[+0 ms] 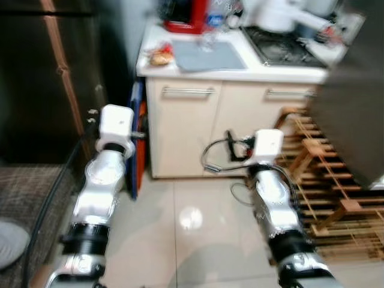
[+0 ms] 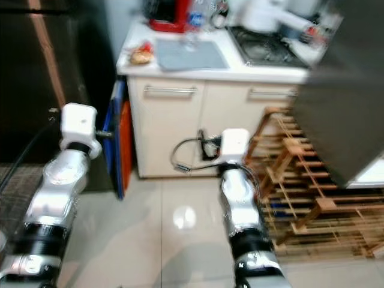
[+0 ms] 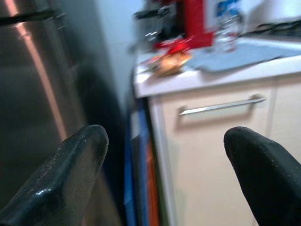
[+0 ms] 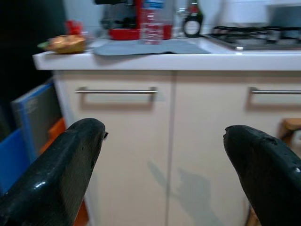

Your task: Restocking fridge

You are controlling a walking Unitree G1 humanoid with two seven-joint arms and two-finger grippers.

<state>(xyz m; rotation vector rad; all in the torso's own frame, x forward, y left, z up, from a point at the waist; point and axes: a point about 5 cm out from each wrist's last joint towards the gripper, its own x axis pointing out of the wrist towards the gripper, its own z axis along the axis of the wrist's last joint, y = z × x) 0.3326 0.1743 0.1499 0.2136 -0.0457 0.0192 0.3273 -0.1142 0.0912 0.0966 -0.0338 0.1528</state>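
Two grippers, both empty with fingers spread wide: left gripper (image 3: 162,174) faces the gap between dark fridge (image 1: 42,78) and cabinet (image 1: 186,129), right gripper (image 4: 164,174) faces the cabinet doors. Water bottle (image 4: 151,21), red coffee machine (image 4: 134,19) and wrapped food (image 4: 66,43) on the tabletop (image 1: 288,73). Wooden rack (image 1: 327,180) at right on the floor.

Ahead of both grippers' spread fingers (image 4: 70,169) stands the closed cabinet front (image 1: 183,129); open air lies between, and the dark fridge side (image 3: 33,94) flanks the left fingers (image 3: 70,174).
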